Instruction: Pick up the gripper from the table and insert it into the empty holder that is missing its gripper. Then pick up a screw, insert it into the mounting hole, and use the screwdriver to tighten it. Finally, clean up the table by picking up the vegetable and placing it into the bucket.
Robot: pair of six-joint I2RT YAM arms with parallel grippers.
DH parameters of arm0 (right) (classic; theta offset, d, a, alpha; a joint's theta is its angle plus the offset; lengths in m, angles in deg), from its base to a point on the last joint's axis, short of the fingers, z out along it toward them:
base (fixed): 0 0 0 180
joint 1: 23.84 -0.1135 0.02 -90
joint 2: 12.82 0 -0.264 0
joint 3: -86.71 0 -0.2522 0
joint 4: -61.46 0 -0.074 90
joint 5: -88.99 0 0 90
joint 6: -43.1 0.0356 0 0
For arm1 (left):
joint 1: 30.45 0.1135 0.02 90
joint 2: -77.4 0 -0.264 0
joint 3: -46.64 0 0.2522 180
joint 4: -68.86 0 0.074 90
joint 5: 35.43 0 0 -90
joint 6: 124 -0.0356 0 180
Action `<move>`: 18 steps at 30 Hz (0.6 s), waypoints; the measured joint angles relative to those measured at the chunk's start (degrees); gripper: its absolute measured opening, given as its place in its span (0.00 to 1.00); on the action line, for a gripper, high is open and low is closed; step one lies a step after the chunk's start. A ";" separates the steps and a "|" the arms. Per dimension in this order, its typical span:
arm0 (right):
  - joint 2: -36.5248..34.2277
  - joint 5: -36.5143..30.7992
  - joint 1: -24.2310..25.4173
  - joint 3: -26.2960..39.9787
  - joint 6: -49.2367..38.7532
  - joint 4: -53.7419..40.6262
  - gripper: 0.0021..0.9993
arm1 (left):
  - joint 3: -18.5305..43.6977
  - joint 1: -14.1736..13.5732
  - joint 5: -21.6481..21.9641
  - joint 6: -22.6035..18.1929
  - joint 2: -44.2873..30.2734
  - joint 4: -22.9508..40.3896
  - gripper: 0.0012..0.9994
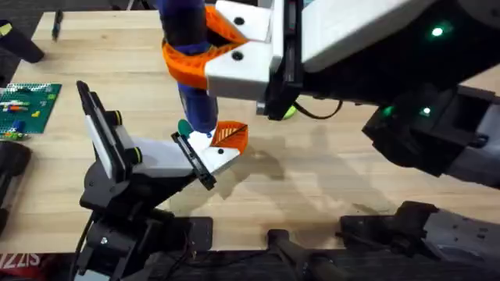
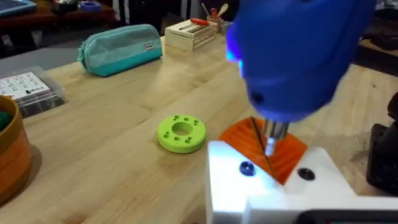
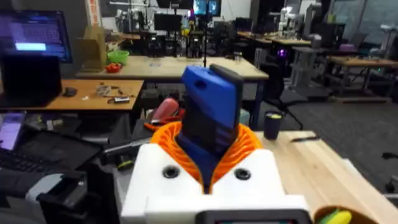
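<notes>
Screw-tightening step: right gripper [image 3: 208, 168] clamped on thick blue screwdriver [image 1: 190, 70], tip at small orange ribbed finger piece [image 1: 230, 136] seated in white wedge holder [image 1: 215, 156]. Next, I judge: steady downward turning. Left gripper: under the screwdriver's tip.

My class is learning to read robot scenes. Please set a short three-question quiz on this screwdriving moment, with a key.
1. True or false: the screwdriver is held by the right gripper.
2. What does the screwdriver's tip come down on? A) the green ring B) the gripper seated in the holder C) the teal pouch
3. Fill in: the green ring lies flat on the ______.

Key: 1 true; 2 B; 3 table.
</notes>
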State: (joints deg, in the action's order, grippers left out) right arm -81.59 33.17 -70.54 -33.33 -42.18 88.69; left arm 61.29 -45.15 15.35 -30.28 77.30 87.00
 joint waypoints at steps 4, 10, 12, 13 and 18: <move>-0.02 -0.01 0.00 -0.05 -1.41 -3.09 0.04 | 0.00 0.00 0.00 0.00 0.00 0.00 0.02; -0.02 -0.02 0.00 -0.09 -3.13 -3.07 0.04 | 0.00 0.00 0.00 0.00 0.00 0.00 0.02; -0.02 -0.03 0.00 -0.09 -3.46 -2.95 0.04 | 0.00 0.00 0.00 0.00 0.00 0.00 0.02; -0.02 -0.04 0.00 -0.09 -3.56 -2.90 0.04 | 0.00 0.00 0.00 0.00 0.01 0.00 0.02; -0.02 -0.02 0.00 -0.09 -3.73 -2.88 0.04 | 0.00 0.00 0.00 0.00 0.00 0.00 0.02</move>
State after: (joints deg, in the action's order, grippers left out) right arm -81.62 33.14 -70.54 -33.42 -45.91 85.80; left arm 61.29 -45.15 15.35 -30.28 77.30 87.00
